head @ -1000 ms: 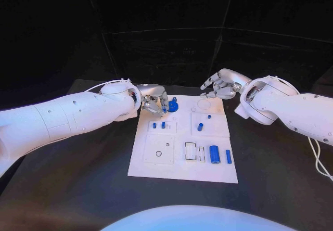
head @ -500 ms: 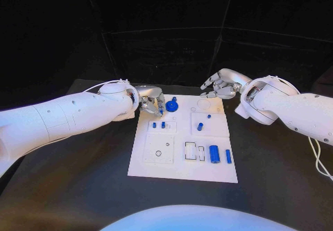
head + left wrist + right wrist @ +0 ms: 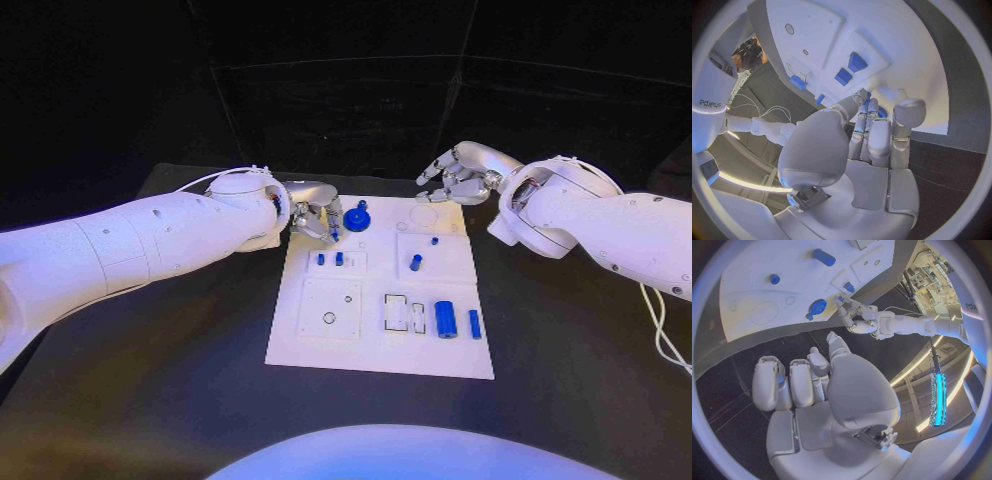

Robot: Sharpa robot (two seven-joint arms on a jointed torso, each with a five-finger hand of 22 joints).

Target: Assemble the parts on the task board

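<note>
The white task board (image 3: 378,352) lies in the middle of the black table. A blue gear-shaped part (image 3: 356,220) stands near its far left corner, also seen in the right wrist view (image 3: 817,307). My left hand (image 3: 315,216) hovers just left of that part with its fingertips closed on a small blue piece; the part peeks out behind its fingertips (image 3: 870,107). My right hand (image 3: 459,178) hangs beyond the board's far right corner, fingers curled in and holding nothing (image 3: 807,380). Two small blue pieces (image 3: 330,260), a blue peg (image 3: 415,263) and a smaller peg (image 3: 434,242) stand mid-board.
A thick blue cylinder (image 3: 446,320) and a thin one (image 3: 475,324) lie on the board's near right, beside empty rectangular slots (image 3: 395,312). A square plate with a hole (image 3: 330,309) sits on the near left. Black table surrounds the board.
My left hand has moved a little to the left, beside the blue gear-shaped part. The part stays on the board. The right hand has not moved.
</note>
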